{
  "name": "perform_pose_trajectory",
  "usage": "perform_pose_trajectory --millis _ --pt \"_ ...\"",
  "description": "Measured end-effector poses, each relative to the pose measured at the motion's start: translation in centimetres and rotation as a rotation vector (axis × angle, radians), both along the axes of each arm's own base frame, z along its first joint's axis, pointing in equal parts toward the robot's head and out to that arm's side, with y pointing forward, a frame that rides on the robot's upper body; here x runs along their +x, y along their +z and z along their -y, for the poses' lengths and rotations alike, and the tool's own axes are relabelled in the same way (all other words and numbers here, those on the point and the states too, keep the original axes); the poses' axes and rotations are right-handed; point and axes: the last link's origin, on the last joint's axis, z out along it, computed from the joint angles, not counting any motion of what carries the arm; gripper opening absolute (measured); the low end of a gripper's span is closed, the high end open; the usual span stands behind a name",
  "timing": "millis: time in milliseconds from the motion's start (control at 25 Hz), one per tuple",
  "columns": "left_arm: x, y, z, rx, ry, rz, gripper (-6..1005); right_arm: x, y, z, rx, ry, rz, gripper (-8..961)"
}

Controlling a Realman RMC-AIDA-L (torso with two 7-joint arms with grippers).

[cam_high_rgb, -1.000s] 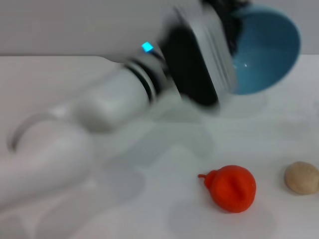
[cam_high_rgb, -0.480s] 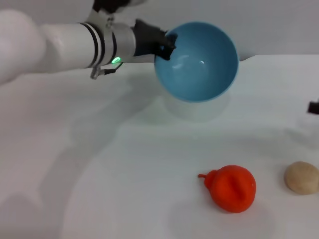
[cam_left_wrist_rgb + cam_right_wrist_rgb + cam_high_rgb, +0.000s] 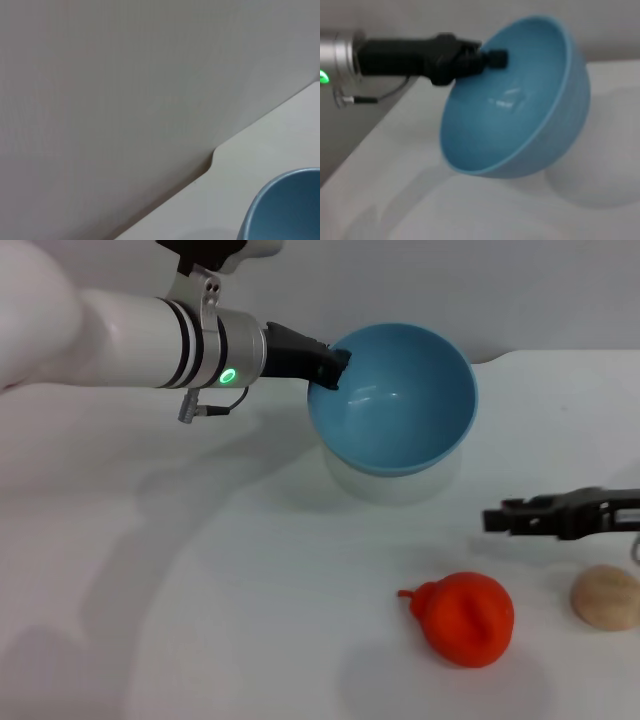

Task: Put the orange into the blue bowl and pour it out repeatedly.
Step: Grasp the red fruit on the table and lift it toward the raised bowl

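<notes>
The orange (image 3: 465, 618) lies on the white table at the front right, with its stem nub to the left. My left gripper (image 3: 326, 367) is shut on the far-left rim of the blue bowl (image 3: 397, 400) and holds it tilted toward me just above the table; the bowl is empty. In the right wrist view the bowl (image 3: 520, 110) shows tipped, with the left gripper (image 3: 492, 58) pinching its rim. A piece of the bowl (image 3: 285, 210) shows in the left wrist view. My right gripper (image 3: 492, 519) reaches in from the right, above and just behind the orange.
A beige-tan ball (image 3: 605, 597) rests on the table right of the orange, under the right arm. The white table (image 3: 200, 620) ends at a grey wall behind the bowl.
The left arm swung the bowl from the far right back toward the middle and lowered it, less tipped. The right gripper came into view from the right. The orange has not moved.
</notes>
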Motion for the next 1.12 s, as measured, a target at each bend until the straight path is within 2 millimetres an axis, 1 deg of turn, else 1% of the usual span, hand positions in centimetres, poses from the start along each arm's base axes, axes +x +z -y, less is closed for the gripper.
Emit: perform_pose_trajectory --millis 200,240,280,440,640,760,1120 --pt "-0.2 0.0 -0.1 0.006 0.007 0.001 -1 -0.4 -2.8 -0.3 -0.073 0.004 0.056 508" --pt "-0.2 -0.1 -0.1 0.006 0.009 0.000 -1 -0.6 -3.8 -0.1 -0.105 0.004 0.066 508" --pt "-0.2 0.0 -0.1 0.007 0.009 0.001 -1 -0.6 -3.8 -0.1 -0.105 0.004 0.066 508" --pt "-0.2 0.0 -0.1 0.012 0.008 0.003 -1 -0.6 -5.6 0.5 -0.180 -0.004 0.109 507" --pt "-0.2 0.0 -0.3 0.032 0.004 0.002 -1 -0.4 -6.0 0.8 -0.207 -0.015 0.136 506" --pt "-0.3 0.0 -0.2 0.032 0.005 0.000 -2 -0.6 -6.0 1.0 -0.222 0.016 0.139 505" --pt "-0.4 -0.1 -0.2 0.030 0.008 0.001 -2 -0.9 -5.6 0.9 -0.217 0.045 0.138 246"
